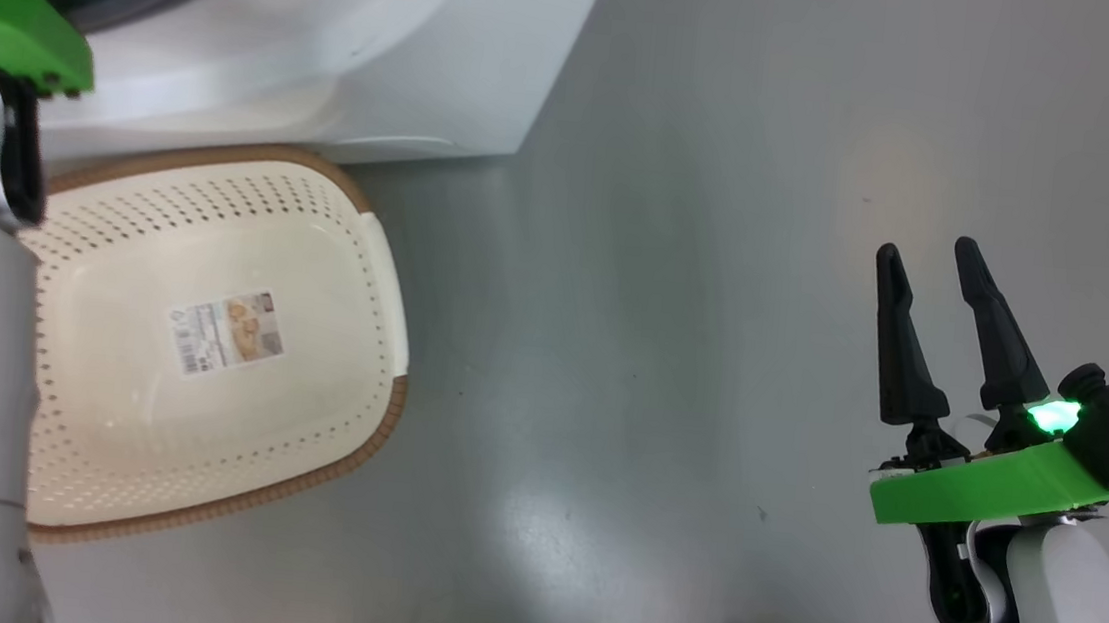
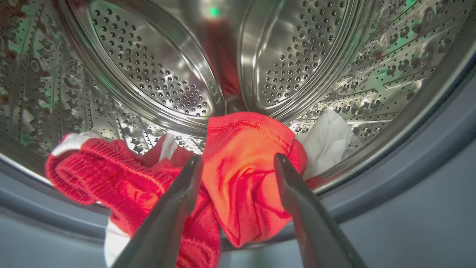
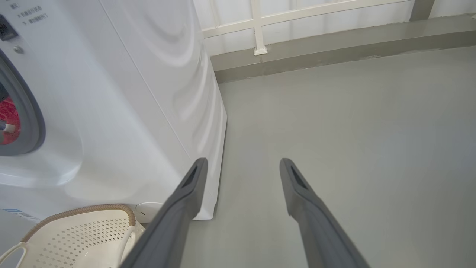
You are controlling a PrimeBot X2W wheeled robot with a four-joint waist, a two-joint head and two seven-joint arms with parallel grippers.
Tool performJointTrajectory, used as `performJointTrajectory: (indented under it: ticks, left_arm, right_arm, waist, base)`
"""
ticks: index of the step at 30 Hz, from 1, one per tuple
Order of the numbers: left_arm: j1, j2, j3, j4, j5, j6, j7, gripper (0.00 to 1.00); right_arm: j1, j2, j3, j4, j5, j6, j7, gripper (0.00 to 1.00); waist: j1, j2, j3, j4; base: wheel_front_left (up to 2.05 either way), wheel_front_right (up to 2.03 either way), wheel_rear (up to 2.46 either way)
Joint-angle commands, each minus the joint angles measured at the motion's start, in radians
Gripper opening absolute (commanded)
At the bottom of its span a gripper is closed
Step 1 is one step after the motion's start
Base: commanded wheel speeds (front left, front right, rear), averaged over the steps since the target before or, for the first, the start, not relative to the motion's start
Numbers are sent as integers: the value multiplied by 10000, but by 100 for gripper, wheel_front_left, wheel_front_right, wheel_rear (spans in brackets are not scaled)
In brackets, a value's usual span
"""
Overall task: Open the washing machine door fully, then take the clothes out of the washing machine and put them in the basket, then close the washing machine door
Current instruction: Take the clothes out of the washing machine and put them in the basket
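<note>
the clothes (image 2: 241,208) are bright red, ribbed in places, with white parts. they lie bunched at the front lip of the washing machine's (image 1: 388,36) perforated steel drum (image 2: 156,74). the left gripper (image 2: 238,159) is at the drum mouth, its fingers spread either side of a red fold and not clamped. the basket (image 1: 106,393) is cream with a brown rim and sits just in front of the washing machine, a paper label (image 1: 229,331) on its bottom. the right gripper (image 1: 926,248), fingers apart, hangs well to the machine's side.
</note>
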Motion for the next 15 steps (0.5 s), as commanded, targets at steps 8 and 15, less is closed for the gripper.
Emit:
performJointTrajectory:
  ticks: [8,15]
  left_arm:
    - [-1225,923,229,615,333,512,-49,100]
    - [-1768,1269,221,1470,487,909,-49,100]
  right_arm:
    - [-99,4,377,-290,83,2,-65,100]
    - [-65,23,545,-292,74,2,-65,100]
  waist:
    - [0,0,760,-553]
    - [0,0,750,-665]
  base:
    - [0,0,0]
    - [0,0,0]
